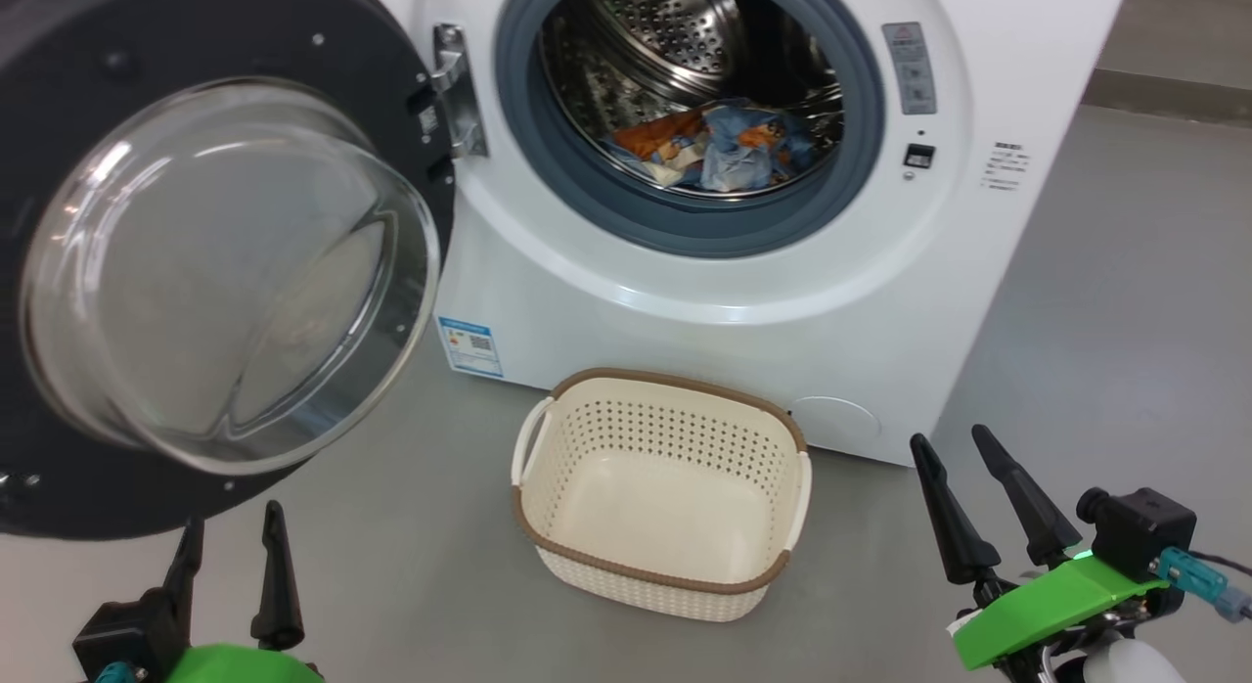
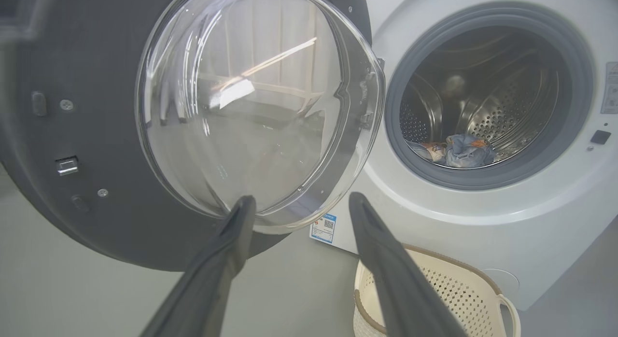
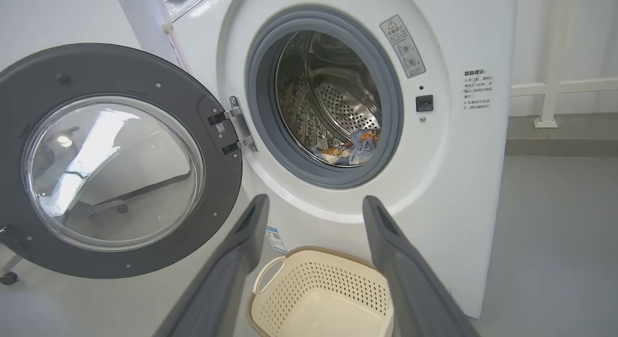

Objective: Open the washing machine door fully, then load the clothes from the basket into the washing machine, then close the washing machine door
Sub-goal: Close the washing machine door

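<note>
Washing machine door (image 1: 225,272) stands wide open at left. Clothes (image 1: 719,150) lie in the washing machine (image 1: 685,301) drum (image 1: 675,37). Basket (image 1: 675,382) sits empty on the floor (image 1: 1095,321) in front. Only closing the door looks left. Left gripper (image 1: 233,515) and right gripper (image 1: 951,436) are both spread, holding nothing.

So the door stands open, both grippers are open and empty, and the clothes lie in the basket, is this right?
Not quite. The basket is empty; the clothes lie in the drum, as the head view shows. The door does stand open, and the left gripper and right gripper are both open and empty.
</note>
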Motion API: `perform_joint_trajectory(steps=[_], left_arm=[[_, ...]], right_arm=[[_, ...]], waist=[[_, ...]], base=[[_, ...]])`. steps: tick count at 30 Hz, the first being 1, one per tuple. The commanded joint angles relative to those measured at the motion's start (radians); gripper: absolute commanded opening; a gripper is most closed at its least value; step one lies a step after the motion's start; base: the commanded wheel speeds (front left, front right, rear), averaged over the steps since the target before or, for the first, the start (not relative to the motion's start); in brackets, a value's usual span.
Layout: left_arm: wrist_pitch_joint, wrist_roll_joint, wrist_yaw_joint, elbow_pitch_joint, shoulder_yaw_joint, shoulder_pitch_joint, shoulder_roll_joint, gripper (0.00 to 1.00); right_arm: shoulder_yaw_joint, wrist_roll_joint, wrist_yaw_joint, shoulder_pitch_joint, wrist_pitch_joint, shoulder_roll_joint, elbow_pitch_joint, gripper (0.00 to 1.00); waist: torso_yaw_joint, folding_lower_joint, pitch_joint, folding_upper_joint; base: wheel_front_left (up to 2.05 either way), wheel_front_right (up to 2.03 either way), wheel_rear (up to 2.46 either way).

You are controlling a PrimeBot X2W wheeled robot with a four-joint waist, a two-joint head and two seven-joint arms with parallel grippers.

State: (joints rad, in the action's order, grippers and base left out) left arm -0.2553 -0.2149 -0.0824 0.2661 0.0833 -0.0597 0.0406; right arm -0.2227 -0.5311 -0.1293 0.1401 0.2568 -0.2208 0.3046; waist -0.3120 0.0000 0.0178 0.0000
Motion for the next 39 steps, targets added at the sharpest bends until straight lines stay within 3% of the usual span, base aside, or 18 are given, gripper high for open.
perform_joint_trajectory(steps=[1,20,39], left_arm=[[-0.006,0.005,0.005,-0.02,0.032,-0.019,0.011,1.0],[-0.006,0.006,0.0,-0.02,0.028,-0.012,0.01,1.0],[-0.006,0.001,0.007,-0.036,0.029,-0.005,0.01,1.0]], right_arm=[[-0.014,-0.012,-0.001,-0.006,0.005,-0.002,-0.021,1.0],[-0.02,-0.012,-0.001,-0.01,0.005,0.007,-0.017,1.0],[-0.038,-0.022,-0.001,0.004,0.005,0.004,-0.012,1.0]], waist=[[-0.043,0.0,-0.001,0.0],[-0.184,0.0,0.016,0.0],[-0.196,0.0,0.003,0.0]], base=[[0.0,0.0,0.0],[0.0,0.0,0.0],[0.0,0.0,0.0]])
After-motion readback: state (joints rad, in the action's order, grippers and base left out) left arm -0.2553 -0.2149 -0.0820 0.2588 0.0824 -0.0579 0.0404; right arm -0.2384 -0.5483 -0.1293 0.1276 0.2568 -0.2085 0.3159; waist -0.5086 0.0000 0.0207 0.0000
